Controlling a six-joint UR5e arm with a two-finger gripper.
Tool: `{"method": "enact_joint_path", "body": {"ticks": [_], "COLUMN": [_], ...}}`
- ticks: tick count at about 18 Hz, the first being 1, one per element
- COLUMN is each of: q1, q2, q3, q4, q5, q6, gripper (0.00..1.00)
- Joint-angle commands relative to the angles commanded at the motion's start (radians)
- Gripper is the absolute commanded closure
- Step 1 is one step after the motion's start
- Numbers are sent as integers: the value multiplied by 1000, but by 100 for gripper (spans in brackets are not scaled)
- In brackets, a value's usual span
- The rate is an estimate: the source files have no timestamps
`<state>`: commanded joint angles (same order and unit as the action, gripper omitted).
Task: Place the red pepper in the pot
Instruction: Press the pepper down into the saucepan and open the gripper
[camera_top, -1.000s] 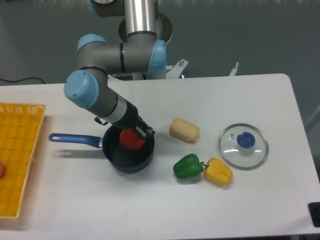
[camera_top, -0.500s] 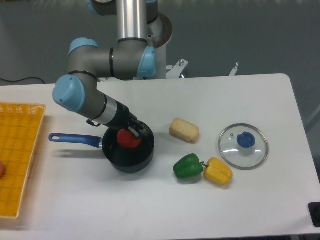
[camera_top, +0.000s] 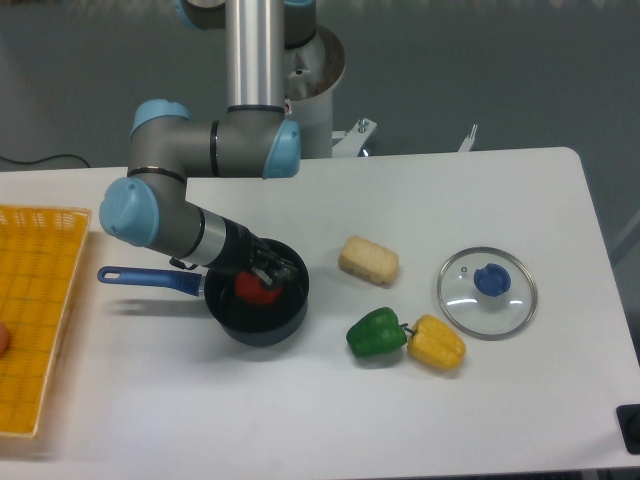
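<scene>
The red pepper (camera_top: 255, 290) is inside the pot (camera_top: 288, 322), a small dark round saucepan whose blue handle (camera_top: 150, 277) points left. My gripper (camera_top: 268, 276) reaches down into the pot from the left and its fingers (camera_top: 282, 270) sit around the pepper's top. The pepper is low in the pot, below the rim; I cannot tell whether it rests on the bottom. The gripper's lower parts are not hidden by the pot's rim.
A green pepper (camera_top: 377, 333) and a yellow pepper (camera_top: 437, 342) lie side by side right of the pot. A beige block (camera_top: 368, 260) lies behind them. A glass lid with a blue knob (camera_top: 487, 291) is further right. A yellow basket (camera_top: 35, 310) stands at the left edge.
The arm has swung its elbow to the left and the gripper has lowered the red pepper deeper into the pot.
</scene>
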<state>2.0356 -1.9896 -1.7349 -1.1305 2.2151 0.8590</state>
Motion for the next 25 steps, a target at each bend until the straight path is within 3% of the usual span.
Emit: {"method": "enact_joint_path", "body": {"ticks": [7,20,25], "q1": [-8,-11,-12], "q2": [-15,-29,-35], "q3": [0,6,6], "q4": [0,0,0], "q5": [21,26,31], "q6": [-26,-28,-28], "gripper": [100,88,75]}}
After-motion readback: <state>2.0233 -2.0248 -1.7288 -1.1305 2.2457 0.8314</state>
